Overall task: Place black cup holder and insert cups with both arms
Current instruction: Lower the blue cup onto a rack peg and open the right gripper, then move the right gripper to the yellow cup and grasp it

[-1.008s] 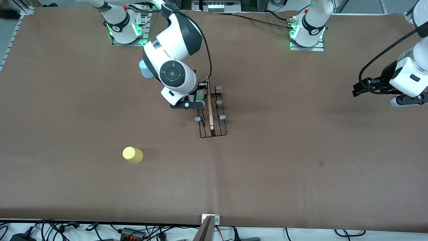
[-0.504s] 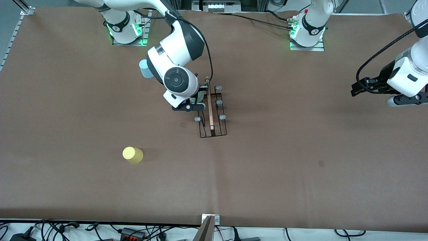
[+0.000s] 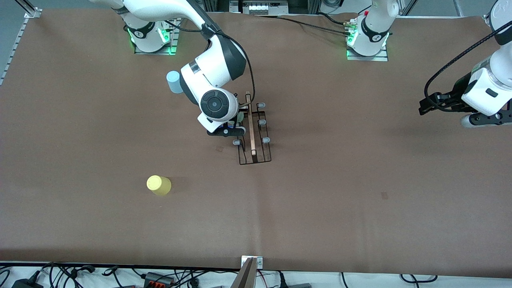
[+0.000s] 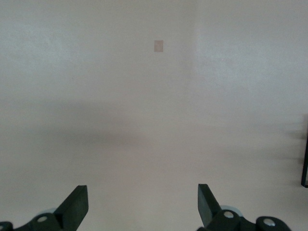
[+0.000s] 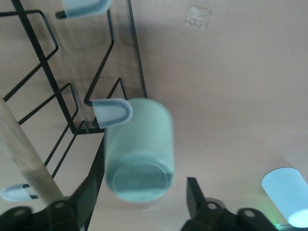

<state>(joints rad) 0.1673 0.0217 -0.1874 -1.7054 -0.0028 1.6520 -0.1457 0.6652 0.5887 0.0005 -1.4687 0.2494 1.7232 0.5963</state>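
The black cup holder stands mid-table, its wooden handle on top. My right gripper is over the holder's side toward the right arm's end, open, fingers either side of the pale green cup. In the right wrist view the green cup hangs bottom-up at a grey-tipped peg, with a gap to one finger. The light blue cup stands near the right arm's base. The yellow cup stands nearer the camera. My left gripper waits open and empty.
Brown mat covers the table. The left wrist view shows only bare mat between the open left gripper. The blue cup also shows in the right wrist view. Cables lie along the table's near edge.
The right arm's wrist has swung down toward the holder, covering more of the green cup. The left gripper has drifted slightly. The cups on the table have not moved.
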